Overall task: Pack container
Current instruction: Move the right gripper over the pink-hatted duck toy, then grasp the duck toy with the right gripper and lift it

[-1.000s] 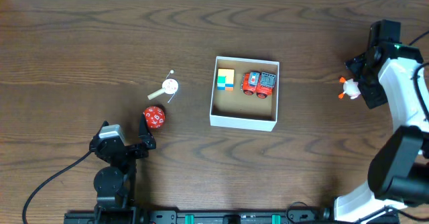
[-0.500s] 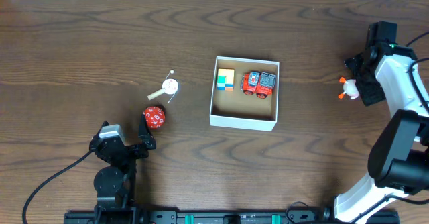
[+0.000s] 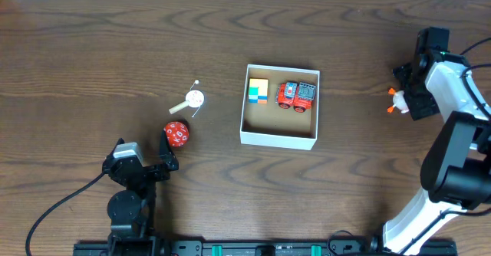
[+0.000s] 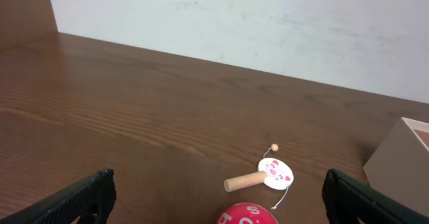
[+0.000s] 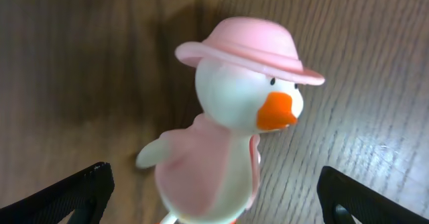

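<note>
Standing midway on the dark wooden counter [image 3: 345,187], the square white cardboard container [image 3: 278,139] holds a yellow-teal block [image 3: 258,90] and a red toy truck [image 3: 296,95]. A white drum toy [image 3: 192,100] and a red many-sided die [image 3: 177,133] lie left of it, near the open, empty left jaws. Step in hand: collecting the white pink-hatted duck [image 5: 234,137], far right. The right jaws stand open, flanking it; next, close, lift, carry to container.

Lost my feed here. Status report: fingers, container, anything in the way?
Left gripper, right gripper: fingers open, empty. Right straddles pink-hatted duck toy. Container holds colour block, red toy truck. Red die, small rattle drum outside; nothing blocking.
</note>
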`<act>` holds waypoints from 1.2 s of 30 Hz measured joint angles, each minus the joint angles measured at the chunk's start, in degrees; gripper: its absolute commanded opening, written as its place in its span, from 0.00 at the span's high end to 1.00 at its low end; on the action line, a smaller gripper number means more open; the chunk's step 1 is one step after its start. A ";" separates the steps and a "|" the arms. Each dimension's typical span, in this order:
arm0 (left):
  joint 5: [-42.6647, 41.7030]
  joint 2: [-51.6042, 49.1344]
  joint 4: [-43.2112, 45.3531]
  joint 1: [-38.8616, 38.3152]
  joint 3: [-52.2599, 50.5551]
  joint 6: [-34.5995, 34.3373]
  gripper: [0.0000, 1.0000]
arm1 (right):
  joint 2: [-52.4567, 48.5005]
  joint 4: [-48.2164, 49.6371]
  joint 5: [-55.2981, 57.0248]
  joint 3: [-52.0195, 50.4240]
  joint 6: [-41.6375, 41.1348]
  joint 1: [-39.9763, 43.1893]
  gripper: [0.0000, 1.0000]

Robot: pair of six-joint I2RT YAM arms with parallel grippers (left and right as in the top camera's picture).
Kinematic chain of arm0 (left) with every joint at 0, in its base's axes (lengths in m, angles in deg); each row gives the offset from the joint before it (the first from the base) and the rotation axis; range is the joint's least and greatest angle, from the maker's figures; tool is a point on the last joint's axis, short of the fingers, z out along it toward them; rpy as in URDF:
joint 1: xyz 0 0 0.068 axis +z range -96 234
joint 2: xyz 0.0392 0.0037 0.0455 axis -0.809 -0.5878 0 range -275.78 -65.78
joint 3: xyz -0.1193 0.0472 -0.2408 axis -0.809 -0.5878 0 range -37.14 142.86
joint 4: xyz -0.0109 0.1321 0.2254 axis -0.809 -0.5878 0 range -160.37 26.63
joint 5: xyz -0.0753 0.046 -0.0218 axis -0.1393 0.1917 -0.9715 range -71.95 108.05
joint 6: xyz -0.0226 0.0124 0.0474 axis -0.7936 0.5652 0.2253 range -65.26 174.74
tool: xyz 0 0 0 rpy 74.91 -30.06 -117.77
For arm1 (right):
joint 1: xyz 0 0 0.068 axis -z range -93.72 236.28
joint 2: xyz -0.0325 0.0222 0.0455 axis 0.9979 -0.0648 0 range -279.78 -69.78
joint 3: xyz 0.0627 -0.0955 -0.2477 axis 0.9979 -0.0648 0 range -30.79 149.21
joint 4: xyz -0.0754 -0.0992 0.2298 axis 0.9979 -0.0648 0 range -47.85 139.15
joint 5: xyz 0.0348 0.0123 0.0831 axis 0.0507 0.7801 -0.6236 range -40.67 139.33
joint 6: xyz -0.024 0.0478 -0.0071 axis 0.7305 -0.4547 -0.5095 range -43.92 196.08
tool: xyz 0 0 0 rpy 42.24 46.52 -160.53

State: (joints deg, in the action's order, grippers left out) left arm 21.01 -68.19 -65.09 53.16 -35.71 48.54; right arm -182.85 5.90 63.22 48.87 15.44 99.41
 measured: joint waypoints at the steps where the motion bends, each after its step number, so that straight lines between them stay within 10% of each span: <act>1: 0.00 0.00 0.00 0.00 0.00 0.00 0.02 | -0.76 0.37 -0.02 0.00 0.00 0.00 0.02; 9: 0.00 0.00 0.00 0.00 0.00 0.00 0.02 | -3.23 1.51 -0.22 -0.07 0.66 0.00 0.71; 14: 0.00 0.00 0.00 0.00 0.00 0.00 0.02 | -3.23 0.68 -0.11 -0.07 3.41 0.00 0.90; 25: 0.00 0.00 0.00 0.00 0.00 0.00 0.02 | -1.81 0.04 0.00 -0.11 17.33 -0.09 0.95; 36: 0.00 0.00 0.00 0.00 0.00 0.00 0.02 | 20.85 1.33 0.07 -0.42 39.69 -11.61 0.92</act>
State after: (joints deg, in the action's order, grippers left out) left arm 21.01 -68.19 -65.09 53.16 -35.71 48.54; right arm -162.00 7.24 63.29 48.45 55.13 87.80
